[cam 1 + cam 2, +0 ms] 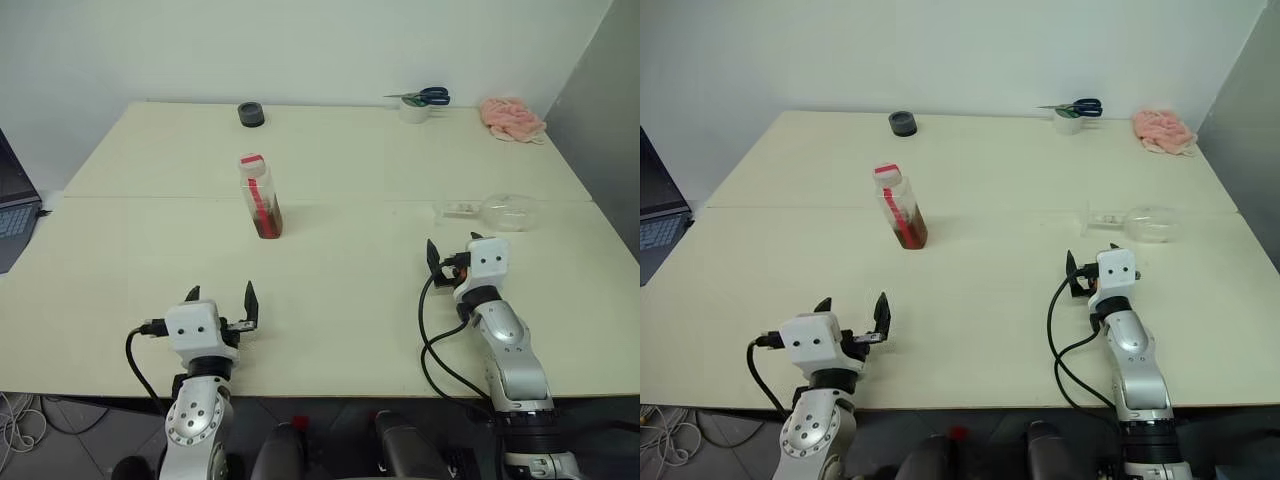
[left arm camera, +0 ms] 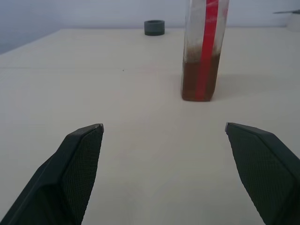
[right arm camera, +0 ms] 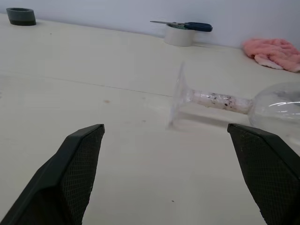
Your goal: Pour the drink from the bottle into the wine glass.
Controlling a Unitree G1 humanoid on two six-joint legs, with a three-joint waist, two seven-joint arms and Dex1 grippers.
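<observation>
Directly ahead of the right gripper (image 1: 452, 254), jaws wide and empty, the clear stemmed wine glass (image 1: 495, 211) lies on its side, stem crosswise. The left gripper (image 1: 222, 298), equally wide, faces the upright red-labelled plastic bottle (image 1: 260, 196).

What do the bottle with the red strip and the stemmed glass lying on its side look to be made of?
Squarish clear bottle with red strip: likely thin glossy plastic; amber drink shows through.
Clear stemmed wine glass: glass or clear plastic, shiny highlights on the bowl; cannot tell which.
</observation>
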